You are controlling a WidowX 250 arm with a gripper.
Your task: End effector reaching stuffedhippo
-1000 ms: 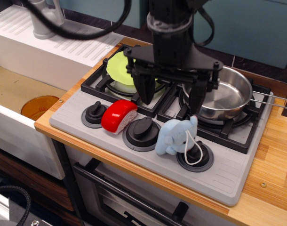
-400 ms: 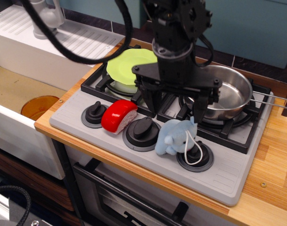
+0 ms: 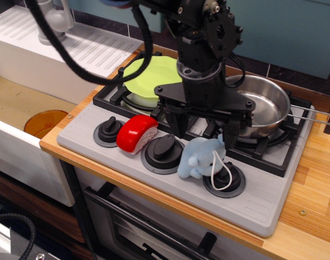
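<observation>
Arm cut off by top edge; upper links out of view. End effector hides middle of stove grates and left rim of steel pan. Right finger's tip behind stuffedhippo; contact cannot be told. Green plate partly covered by arm. Pan handle runs off right edge. Oven door cut by bottom edge.

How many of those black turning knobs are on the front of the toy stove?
3: left knob beside the red-and-white toy, middle knob, and right knob partly behind the stuffed hippo. None seem hidden.
</observation>
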